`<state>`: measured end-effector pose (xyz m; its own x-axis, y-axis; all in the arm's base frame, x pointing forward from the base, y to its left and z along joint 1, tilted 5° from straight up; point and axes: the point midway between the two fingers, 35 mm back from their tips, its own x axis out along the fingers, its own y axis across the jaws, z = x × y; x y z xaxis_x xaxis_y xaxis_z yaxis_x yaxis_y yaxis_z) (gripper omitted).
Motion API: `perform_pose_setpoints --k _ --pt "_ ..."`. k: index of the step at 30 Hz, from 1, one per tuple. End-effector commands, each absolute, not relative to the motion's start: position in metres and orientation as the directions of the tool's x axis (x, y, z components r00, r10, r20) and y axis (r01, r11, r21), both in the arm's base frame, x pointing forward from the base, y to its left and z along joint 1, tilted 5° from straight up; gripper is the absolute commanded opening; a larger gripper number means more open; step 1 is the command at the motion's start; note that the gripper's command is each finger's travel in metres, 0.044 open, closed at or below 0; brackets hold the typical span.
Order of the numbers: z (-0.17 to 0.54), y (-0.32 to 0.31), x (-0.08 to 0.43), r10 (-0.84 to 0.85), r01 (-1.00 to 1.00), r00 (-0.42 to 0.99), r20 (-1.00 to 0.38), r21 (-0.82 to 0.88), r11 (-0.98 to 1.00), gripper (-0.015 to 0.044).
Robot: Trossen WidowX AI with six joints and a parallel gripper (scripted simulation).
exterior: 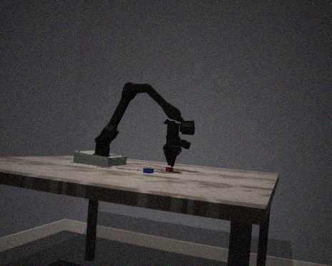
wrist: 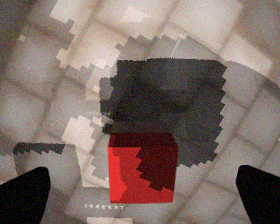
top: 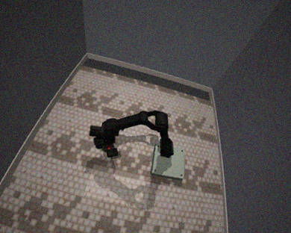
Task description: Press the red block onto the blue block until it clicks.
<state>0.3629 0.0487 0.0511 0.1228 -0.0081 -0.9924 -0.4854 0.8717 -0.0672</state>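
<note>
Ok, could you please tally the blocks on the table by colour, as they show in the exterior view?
Red: 1 (the red block, beneath the gripper)
Blue: 1 (the blue block)
Total: 2

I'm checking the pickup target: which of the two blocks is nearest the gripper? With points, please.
The red block point(top: 109, 148) point(exterior: 169, 169) point(wrist: 142, 172). It sits right below the open fingers, while the blue block point(exterior: 148, 170) lies off to the side.
</note>
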Motion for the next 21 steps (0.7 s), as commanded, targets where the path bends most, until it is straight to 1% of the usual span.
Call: perform_pose_setpoints --k 1,8,20,21 --pt "0.0404 0.0479 0.3613 -0.014 -0.482 0.112 -0.994 -0.067 0.873 0.0440" --pt "0.0315 0.0479 0.3618 -0.014 -0.483 0.112 -0.994 -0.067 0.873 0.0440" --pt "0.0315 0.0479 0.3618 -0.014 -0.483 0.112 -0.994 -0.067 0.873 0.0125" --pt "0.0315 0.0479 0.3618 -0.014 -0.483 0.112 -0.994 -0.067 0.873 0.0118"
